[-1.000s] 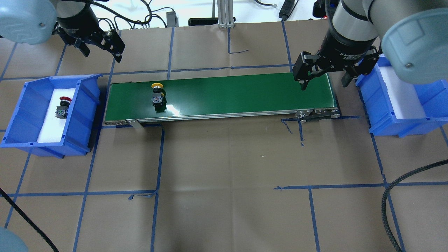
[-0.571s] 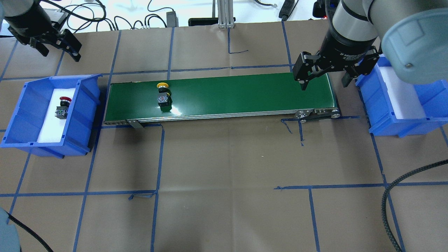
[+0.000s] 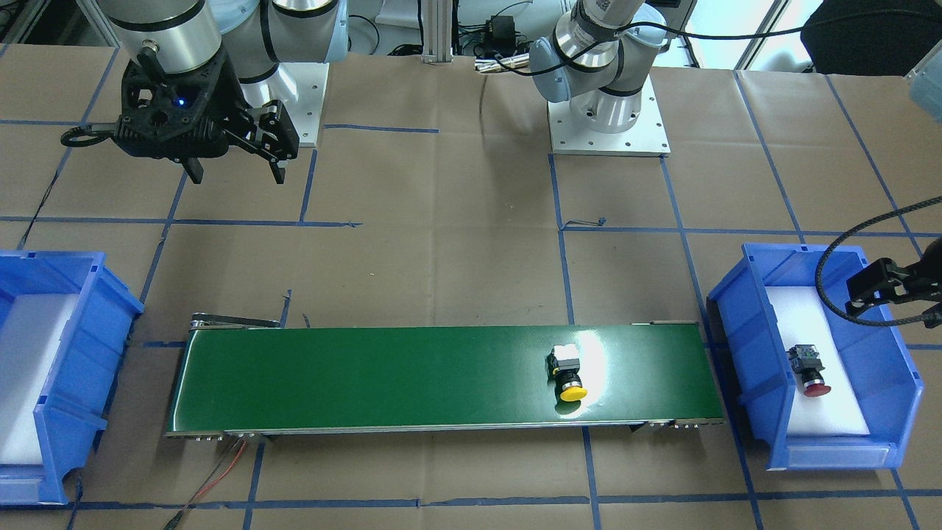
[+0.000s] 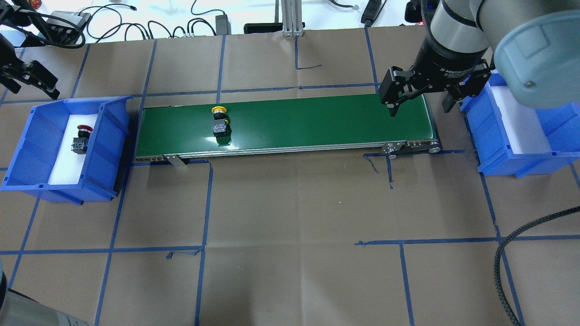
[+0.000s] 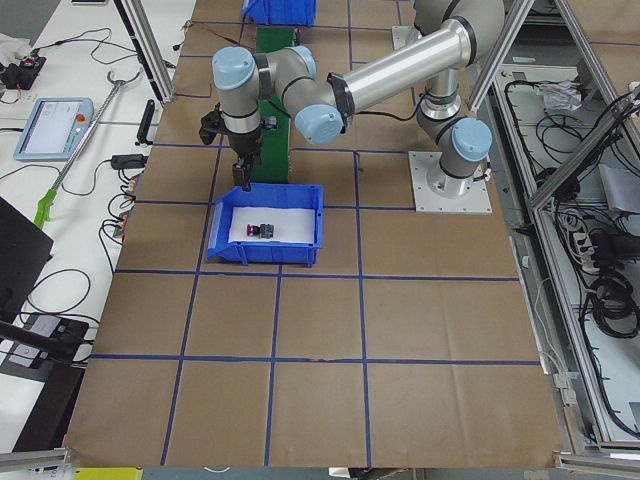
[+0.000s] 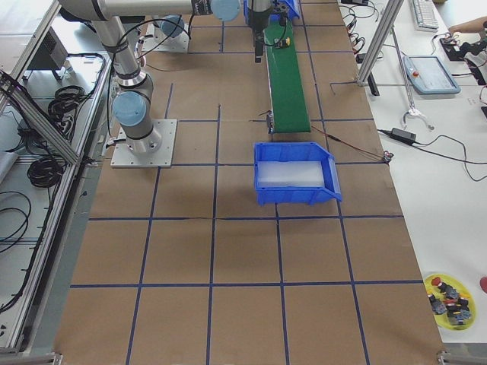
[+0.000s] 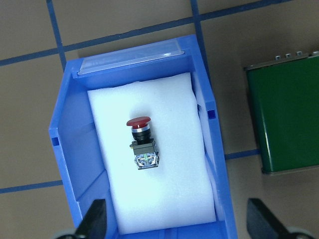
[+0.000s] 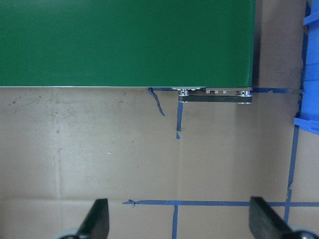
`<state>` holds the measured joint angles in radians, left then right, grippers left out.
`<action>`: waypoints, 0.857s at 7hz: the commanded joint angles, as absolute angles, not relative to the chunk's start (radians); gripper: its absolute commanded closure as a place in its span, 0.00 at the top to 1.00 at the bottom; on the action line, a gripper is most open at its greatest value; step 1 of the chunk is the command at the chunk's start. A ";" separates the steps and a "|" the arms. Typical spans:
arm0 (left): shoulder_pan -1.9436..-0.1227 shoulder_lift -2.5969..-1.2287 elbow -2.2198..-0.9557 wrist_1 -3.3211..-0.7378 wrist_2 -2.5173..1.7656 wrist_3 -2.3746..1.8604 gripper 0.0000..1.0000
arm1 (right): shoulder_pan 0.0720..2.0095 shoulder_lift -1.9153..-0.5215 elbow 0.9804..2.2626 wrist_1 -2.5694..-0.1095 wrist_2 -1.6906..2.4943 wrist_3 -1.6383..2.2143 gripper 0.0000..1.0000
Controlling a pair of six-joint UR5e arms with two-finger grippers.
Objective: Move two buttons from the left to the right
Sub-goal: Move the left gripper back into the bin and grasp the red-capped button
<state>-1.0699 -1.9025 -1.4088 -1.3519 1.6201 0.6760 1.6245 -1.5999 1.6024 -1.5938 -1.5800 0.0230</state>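
The yellow-capped button [image 4: 219, 122] lies on the green conveyor belt [image 4: 317, 120] near its left end; it also shows in the front view [image 3: 567, 374]. The red-capped button [image 4: 80, 139] lies on white foam in the left blue bin [image 4: 108, 136], and shows in the left wrist view [image 7: 142, 144]. My left gripper [image 4: 25, 83] is open and empty, high above that bin's far side [image 7: 177, 224]. My right gripper [image 4: 419, 106] is open and empty above the belt's right end [image 8: 178, 224].
The right blue bin [image 4: 521, 156] with white foam stands just past the belt's right end and holds no button. Blue tape lines cross the brown paper table. A black cable [image 4: 503, 253] loops at the front right. Cables lie along the far edge.
The left gripper has swung left from the belt's left end to above the left bin. The yellow button has travelled a little right along the belt. The right arm has not moved.
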 commanded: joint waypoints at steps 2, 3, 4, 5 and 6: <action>-1.020 -2.000 -1.498 -1.133 1.560 0.683 0.99 | 1.624 -1.600 1.601 -1.594 -1.580 0.023 1.00; -1.019 -2.019 -1.547 -1.046 1.559 0.681 0.99 | 1.624 -1.600 1.603 -1.594 -1.580 0.023 1.00; -1.019 -2.031 -1.587 -0.975 1.559 0.680 0.99 | 1.624 -1.600 1.601 -1.594 -1.580 0.023 1.00; -1.019 -2.046 -1.617 -0.921 1.557 0.672 0.99 | 1.624 -1.600 1.603 -1.594 -1.580 0.023 1.00; -1.019 -2.057 -1.643 -0.879 1.548 0.657 0.98 | 1.624 -1.600 1.601 -1.594 -1.580 0.023 1.00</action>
